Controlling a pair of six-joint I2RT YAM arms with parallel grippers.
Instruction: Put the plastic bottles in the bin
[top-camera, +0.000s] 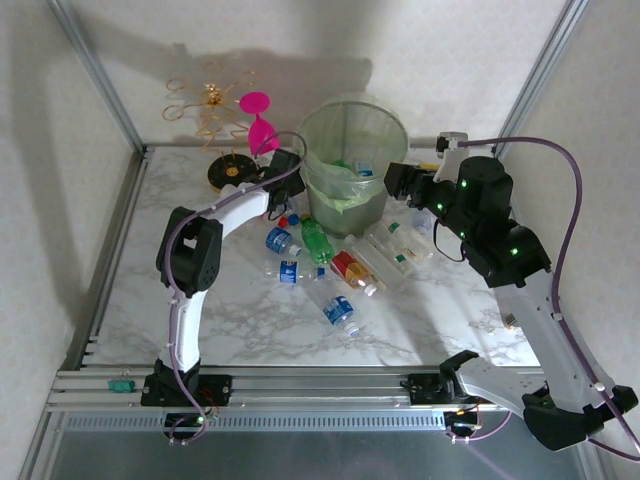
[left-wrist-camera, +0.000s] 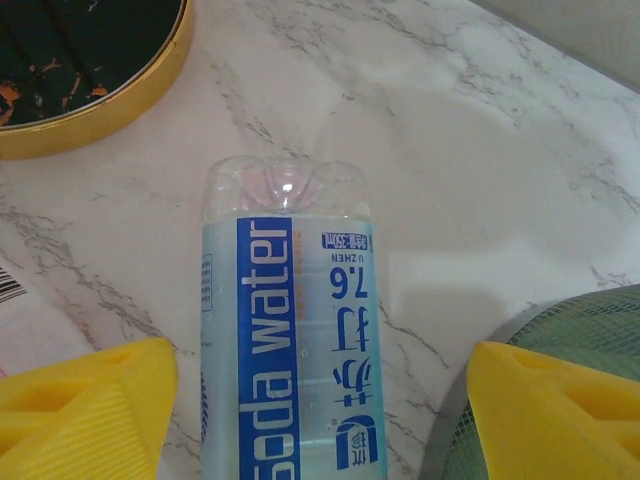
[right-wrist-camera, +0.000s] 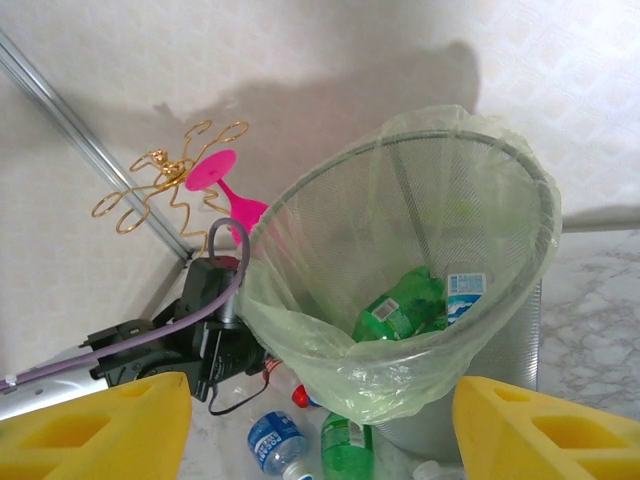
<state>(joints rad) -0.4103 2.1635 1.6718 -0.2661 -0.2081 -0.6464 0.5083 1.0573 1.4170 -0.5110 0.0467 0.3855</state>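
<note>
A clear bottle with a blue "soda water" label lies on the marble between the yellow fingers of my left gripper, which is open with a gap on both sides. This gripper sits low beside the left wall of the bin. My right gripper is open and empty, raised by the bin's right rim. Inside the bin lie a green bottle and a blue-labelled one. Several more bottles lie scattered in front of the bin, among them a green one.
A black-and-gold disc lies left of the bin, close to the left gripper. A pink goblet and a gold wire stand stand at the back left. Bare marble table spreads to the front left.
</note>
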